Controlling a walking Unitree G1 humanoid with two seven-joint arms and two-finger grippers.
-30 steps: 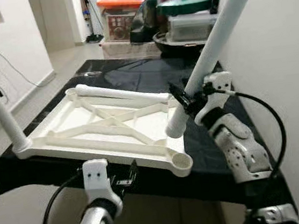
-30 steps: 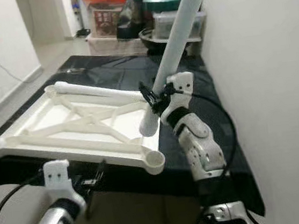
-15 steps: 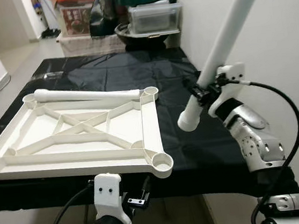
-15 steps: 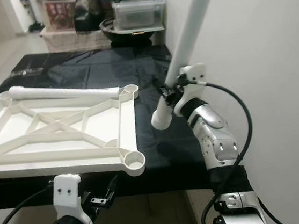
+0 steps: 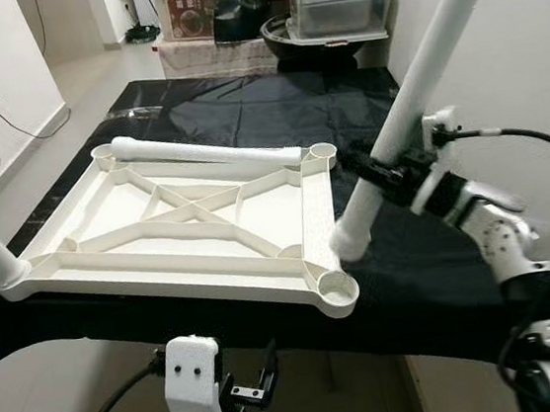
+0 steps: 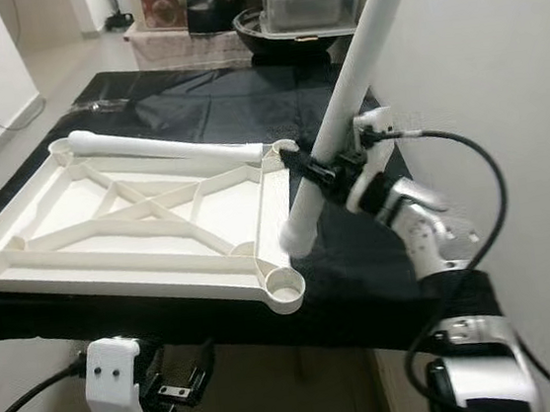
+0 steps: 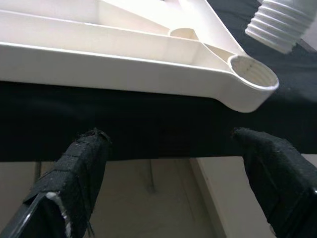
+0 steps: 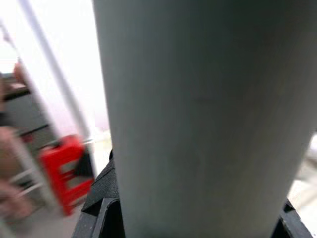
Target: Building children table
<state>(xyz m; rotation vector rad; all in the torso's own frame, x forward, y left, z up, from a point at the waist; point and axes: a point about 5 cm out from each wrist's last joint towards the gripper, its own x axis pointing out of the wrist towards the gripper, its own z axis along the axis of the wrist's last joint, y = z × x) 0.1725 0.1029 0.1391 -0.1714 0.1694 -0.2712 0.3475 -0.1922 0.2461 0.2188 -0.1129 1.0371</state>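
My right hand (image 5: 383, 175) is clamped on the white leg (image 5: 413, 111), whose threaded end hangs tilted just above the near corner socket (image 5: 336, 285) of the upturned tabletop (image 5: 172, 218) on the desk (image 5: 245, 120); I should straighten it before lowering and twisting, left hand (image 7: 168, 173) wide below the edge.

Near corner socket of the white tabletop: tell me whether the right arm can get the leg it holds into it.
Probably yes. The right end effector grips the leg, whose threaded end hangs just beside the open corner socket, with nothing between them.
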